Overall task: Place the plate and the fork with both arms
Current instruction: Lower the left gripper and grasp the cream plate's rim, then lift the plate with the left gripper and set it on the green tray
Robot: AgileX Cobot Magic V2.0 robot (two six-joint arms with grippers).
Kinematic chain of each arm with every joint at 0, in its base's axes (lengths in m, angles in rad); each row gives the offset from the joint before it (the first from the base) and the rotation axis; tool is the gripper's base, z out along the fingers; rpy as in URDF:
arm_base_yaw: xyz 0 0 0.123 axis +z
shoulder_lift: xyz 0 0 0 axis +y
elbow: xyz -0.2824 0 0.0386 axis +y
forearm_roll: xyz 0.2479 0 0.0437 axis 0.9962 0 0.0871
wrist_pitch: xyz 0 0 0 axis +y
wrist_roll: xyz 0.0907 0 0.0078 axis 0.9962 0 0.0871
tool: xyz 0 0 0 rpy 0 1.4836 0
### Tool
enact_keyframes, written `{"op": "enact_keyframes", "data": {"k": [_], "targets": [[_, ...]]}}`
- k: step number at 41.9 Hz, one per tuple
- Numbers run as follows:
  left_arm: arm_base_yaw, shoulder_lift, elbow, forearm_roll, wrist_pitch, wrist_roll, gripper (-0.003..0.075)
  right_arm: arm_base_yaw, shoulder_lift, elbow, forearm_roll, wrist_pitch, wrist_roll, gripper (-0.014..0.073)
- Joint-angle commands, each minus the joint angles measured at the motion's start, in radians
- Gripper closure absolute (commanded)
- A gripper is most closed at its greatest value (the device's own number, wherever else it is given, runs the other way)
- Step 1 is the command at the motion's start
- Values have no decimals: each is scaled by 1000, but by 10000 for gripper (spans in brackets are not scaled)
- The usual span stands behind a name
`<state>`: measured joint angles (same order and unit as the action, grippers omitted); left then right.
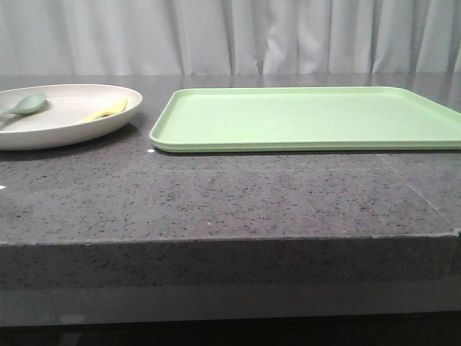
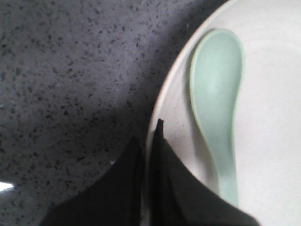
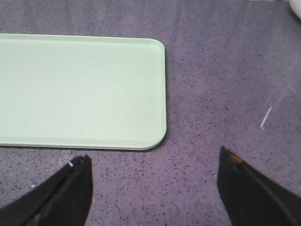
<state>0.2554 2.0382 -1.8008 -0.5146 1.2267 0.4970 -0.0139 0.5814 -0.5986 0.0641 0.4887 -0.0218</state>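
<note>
The cream plate sits at the far left of the dark stone table. The pale yellow fork lies in it near its right rim, beside a sage-green spoon. Neither gripper shows in the front view. In the left wrist view my left gripper is shut on the plate's rim, one finger outside it and one inside, next to the spoon. The fork is out of that view. My right gripper is open and empty above bare table, just off a corner of the tray.
A flat light green tray lies to the right of the plate and holds nothing; its rounded corner shows in the right wrist view. The speckled table ends in a front edge close to the camera. Pale curtains hang behind.
</note>
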Motion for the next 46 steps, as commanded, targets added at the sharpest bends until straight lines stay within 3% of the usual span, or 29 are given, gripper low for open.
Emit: {"op": "enact_keyframes", "data": {"k": [1, 16, 30, 39, 46], "targets": [[-1, -54, -33, -85, 44, -5, 738, -4, 8, -33, -6, -80, -2, 22], [-1, -100, -37, -118, 44, -80, 738, -4, 8, -33, -6, -80, -2, 22], [-12, -116, -36, -268, 44, -113, 738, -4, 8, -33, -6, -80, -2, 22], [-98, -116, -45, -237, 38, -183, 738, -4, 8, -33, -6, -80, -2, 22], [-208, -116, -108, -114, 2, -287, 738, -4, 8, -33, -6, -81, -2, 22]]}}
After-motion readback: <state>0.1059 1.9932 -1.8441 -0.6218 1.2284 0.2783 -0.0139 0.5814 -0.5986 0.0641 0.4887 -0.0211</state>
